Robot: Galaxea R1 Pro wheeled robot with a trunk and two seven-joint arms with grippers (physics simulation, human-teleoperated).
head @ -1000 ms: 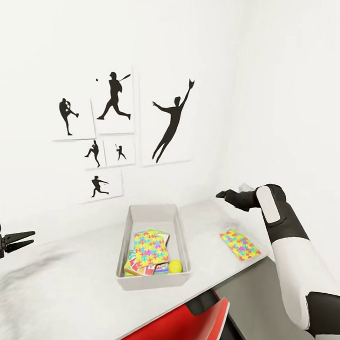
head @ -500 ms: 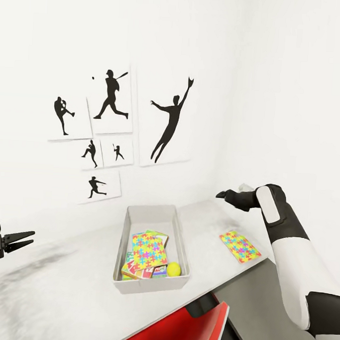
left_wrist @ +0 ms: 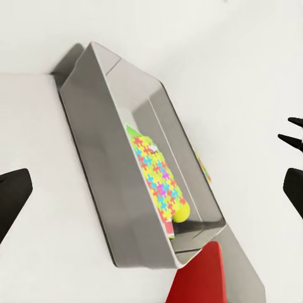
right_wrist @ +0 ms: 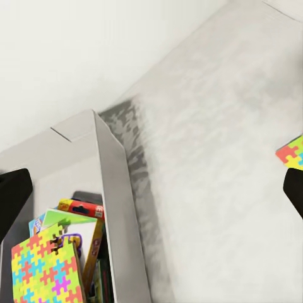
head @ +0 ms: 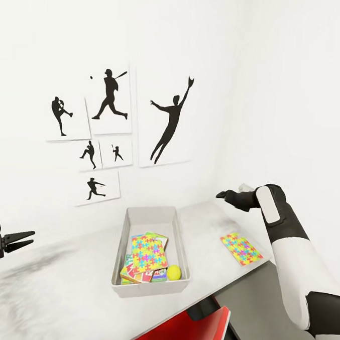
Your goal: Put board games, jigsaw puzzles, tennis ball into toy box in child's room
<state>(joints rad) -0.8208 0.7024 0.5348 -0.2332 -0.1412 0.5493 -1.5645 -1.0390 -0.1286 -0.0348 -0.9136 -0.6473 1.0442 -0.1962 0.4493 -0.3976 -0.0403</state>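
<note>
On the table, the toy box sits slightly lower in the head view than a second ago, as the view itself moved, one jigsaw puzzle still outside, beneath the spread right gripper; left gripper spread too.

Red chair below; silhouette pictures on the wall.

You see the toy box on the table holding a jigsaw puzzle and tennis ball, another puzzle lying outside.
</note>
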